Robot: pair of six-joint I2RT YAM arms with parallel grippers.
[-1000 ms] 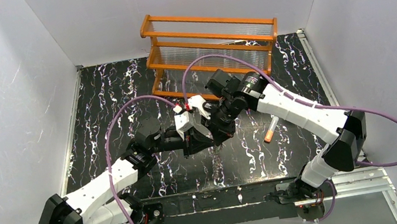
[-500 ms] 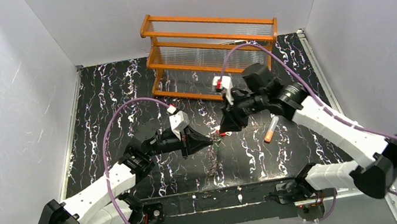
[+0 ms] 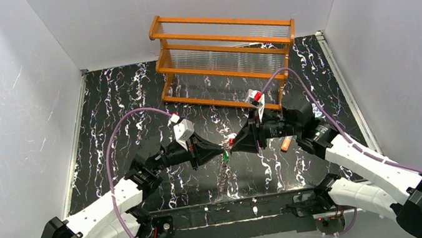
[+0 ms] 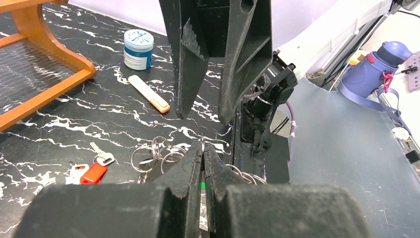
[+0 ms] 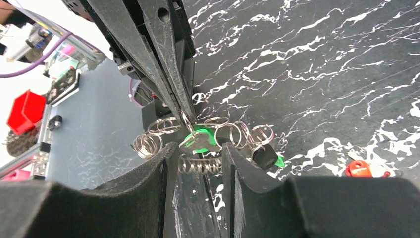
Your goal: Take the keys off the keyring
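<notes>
Here the left gripper [image 4: 203, 148] jaws pinch a silvery ring that holds the green key [image 5: 200, 139]; right gripper [image 5: 198, 153] jaws stand narrowly apart around it

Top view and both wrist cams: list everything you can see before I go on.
Rack: one, orange wood, back of the table.
Jar: one, blue with a blue-white lid, standing beyond the tube.
Tube: one, clear with an orange cap, lying right of centre.
Red key: one clear red head, lying loose on the table, a silvery key beside it.
Green key: one, in the ring bunch between both sets of fingertips.
Ring bunch: several silvery split rings, linked, at centre front.
Table: one, black with white veins.
Left gripper: shut on a silvery ring of the bunch.
Right gripper: fingers apart, tips at the ring bunch.
</notes>
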